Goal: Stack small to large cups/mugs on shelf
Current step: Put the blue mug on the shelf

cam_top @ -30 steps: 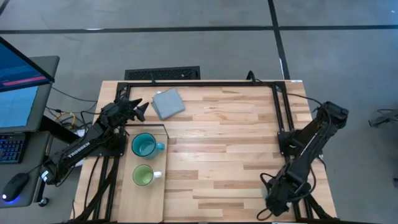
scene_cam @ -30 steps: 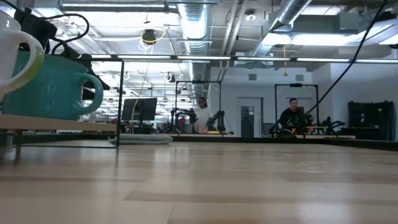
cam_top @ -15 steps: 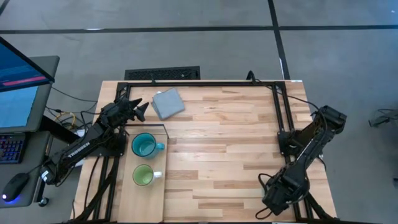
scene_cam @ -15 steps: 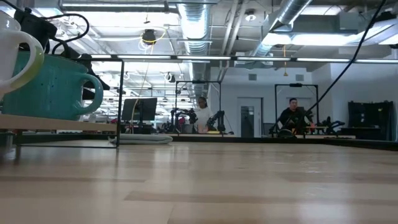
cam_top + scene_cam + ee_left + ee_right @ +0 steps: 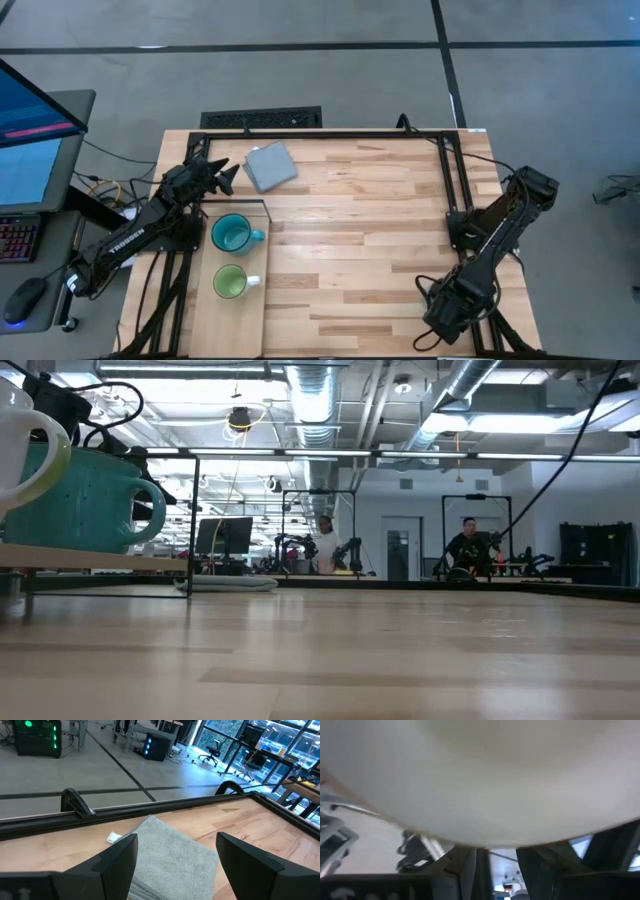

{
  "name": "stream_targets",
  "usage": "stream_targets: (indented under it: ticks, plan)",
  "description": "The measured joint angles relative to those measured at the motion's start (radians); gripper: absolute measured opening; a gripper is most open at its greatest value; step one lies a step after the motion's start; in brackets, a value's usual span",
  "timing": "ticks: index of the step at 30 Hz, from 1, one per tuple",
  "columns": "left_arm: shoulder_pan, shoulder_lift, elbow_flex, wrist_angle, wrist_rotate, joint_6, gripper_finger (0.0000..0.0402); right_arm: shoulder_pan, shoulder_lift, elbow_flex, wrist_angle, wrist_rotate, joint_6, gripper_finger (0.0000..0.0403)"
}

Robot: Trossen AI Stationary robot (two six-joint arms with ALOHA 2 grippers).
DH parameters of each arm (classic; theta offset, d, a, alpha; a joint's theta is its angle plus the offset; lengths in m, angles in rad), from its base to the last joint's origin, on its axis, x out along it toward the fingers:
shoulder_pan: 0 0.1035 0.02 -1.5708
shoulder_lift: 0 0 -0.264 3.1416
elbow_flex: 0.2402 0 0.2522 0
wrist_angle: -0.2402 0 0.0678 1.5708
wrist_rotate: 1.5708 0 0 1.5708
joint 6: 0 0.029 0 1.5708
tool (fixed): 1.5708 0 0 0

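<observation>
So far teal mug point(image 5: 233, 235) and green mug point(image 5: 231, 282) sit unstacked on the shelf point(image 5: 230, 320); my left tool point(image 5: 226, 177) gapes, the right tool is part open.

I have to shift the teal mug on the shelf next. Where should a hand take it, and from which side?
Take the teal mug by its rim from straight above: it stands upright, mouth open. Pinch the wall away from the handle, which points toward the table's middle. The left hand is nearest.
</observation>
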Motion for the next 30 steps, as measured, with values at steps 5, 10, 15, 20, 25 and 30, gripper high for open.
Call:
stream_targets:
  ticks: [5, 10, 15, 20, 25, 30]
  plan:
    - [0.0, 0.0, 0.0, -0.002, 0.003, 0.0, 0.0261, -0.002, 0.0, 0.0, -0.105, -0.002, -0.027, 0.0146]
    - [0.0, 0.0, 0.0, -0.002, 0.003, 0.0, 0.0261, -0.002, 0.0, 0.0, -0.154, 0.009, -0.086, 0.0134]
    - [0.0, 0.0, 0.0, -0.003, 0.003, 0.0, 0.0261, -0.024, 0.0, 0.0, -0.135, 0.018, -0.166, 0.0134]
    - [0.0, 0.0, 0.0, -0.003, 0.003, 0.0, 0.0261, -0.06, 0.0, 0.002, -0.132, 0.065, -0.215, 0.0137]
    - [0.0, 0.0, 0.0, -0.003, 0.003, 0.0, 0.0261, -0.091, 0.0, 0.002, -0.132, 0.146, -0.218, 0.0137]
    - [0.0, 0.0, 0.0, -0.003, 0.003, 0.0, 0.0261, -0.114, 0.0, 0.002, -0.135, 0.156, -0.235, 0.0135]
